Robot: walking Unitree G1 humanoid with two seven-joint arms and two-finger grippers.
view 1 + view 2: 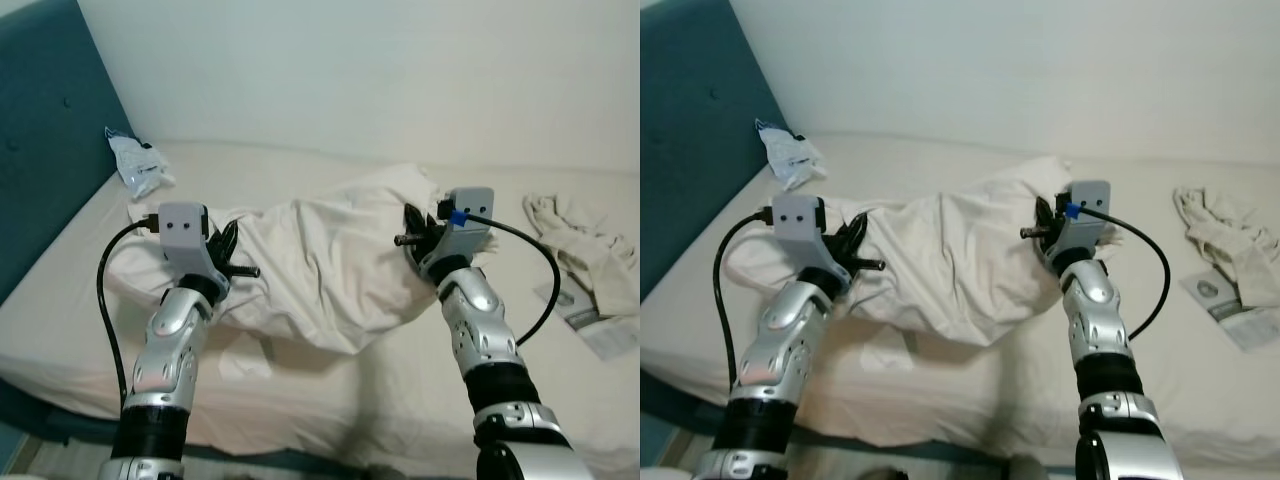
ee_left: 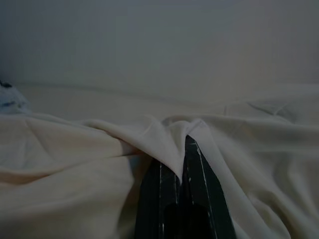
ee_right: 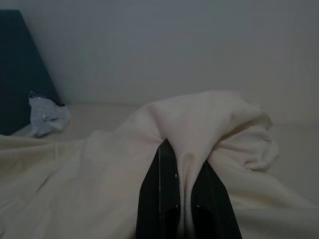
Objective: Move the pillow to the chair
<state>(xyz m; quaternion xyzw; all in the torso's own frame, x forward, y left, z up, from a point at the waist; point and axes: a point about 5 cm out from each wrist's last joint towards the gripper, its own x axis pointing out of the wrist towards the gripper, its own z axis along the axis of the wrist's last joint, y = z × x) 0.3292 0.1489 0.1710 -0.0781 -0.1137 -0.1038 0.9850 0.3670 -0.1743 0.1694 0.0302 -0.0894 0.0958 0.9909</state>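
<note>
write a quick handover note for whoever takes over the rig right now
Left claw: shut on a fold at the pillow's left end.
Right claw: shut on a fold at its right end.
The pillow is above the bed, held at both ends.
Done: both grips taken.
Left: carry it to the chair, set it down.

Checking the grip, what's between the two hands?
The pillow spans from left hand to right hand, each pinching its cloth, seen from the head views.
</note>
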